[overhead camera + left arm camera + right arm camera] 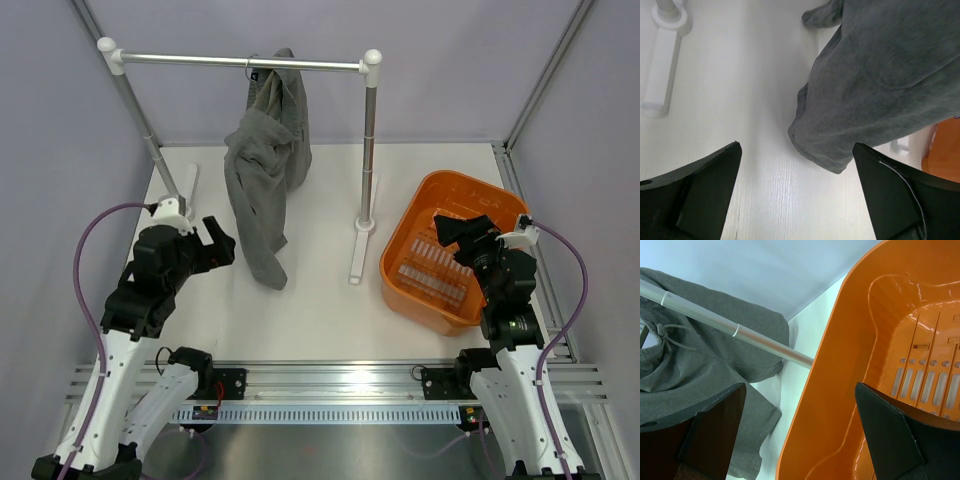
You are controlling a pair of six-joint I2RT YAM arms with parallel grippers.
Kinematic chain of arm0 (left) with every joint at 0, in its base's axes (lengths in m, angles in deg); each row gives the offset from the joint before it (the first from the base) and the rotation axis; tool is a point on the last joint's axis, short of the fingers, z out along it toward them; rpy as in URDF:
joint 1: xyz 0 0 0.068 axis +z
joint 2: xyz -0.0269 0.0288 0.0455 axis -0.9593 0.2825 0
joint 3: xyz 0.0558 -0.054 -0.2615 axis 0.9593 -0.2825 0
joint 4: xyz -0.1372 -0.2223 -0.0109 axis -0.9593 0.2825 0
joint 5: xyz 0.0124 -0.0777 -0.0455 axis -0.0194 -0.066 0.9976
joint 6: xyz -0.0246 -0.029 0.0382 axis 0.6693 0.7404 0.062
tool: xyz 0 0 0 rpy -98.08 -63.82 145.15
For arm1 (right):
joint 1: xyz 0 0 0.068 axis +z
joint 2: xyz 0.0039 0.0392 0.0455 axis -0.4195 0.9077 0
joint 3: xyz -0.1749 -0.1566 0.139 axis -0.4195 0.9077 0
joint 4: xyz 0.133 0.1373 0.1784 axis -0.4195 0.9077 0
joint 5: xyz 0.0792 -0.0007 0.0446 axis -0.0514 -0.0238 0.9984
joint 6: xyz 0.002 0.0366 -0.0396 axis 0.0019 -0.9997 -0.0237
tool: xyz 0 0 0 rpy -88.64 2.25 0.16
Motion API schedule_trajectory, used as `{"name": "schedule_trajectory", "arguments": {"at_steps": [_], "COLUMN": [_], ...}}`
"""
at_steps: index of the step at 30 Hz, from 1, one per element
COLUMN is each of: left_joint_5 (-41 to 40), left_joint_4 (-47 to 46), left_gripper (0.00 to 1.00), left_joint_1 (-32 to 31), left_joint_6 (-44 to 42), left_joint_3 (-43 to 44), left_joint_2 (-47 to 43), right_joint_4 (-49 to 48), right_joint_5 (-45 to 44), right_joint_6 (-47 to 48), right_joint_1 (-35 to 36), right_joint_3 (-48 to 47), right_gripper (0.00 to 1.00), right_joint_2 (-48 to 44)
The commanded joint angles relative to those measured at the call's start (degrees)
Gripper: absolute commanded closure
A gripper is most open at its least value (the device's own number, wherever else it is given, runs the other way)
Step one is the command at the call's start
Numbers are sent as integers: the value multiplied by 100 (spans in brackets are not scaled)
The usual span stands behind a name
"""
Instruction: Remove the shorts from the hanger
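Grey shorts [262, 180], judged soft, light and limp, hang from the hanger [249, 68] near the surface's far edge; best gripped at the bunched waistband; left end effector [220, 243] and right end effector [456, 234] both gape wide, empty.

The left arm [135, 300] rises from its base and folds forward. The left gripper [220, 244] points forward and to the right, jaws spread wide and holding nothing. The right arm [512, 300] folds the same way. The right gripper [452, 232] points forward and to the left, jaws also wide apart and empty.
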Motion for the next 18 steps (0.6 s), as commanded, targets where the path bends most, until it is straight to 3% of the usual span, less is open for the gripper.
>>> {"name": "schedule_trajectory", "arguments": {"at_steps": [1, 12, 18], "left_joint_5": [-166, -562, -483], "left_joint_4": [-89, 157, -335], "left_gripper": [1, 1, 1], "left_joint_1": [31, 31, 31], "left_joint_6": [57, 66, 49], "left_joint_3": [724, 2068, 2762], "left_joint_2": [21, 399, 645], "right_joint_4": [-61, 27, 0], "right_joint_5": [-141, -62, 105], "right_joint_6": [-64, -20, 146], "right_joint_1": [-37, -37, -37], "right_joint_3": [-238, -309, -484], "right_gripper": [1, 1, 1], "right_joint_2": [-7, -34, 63]}}
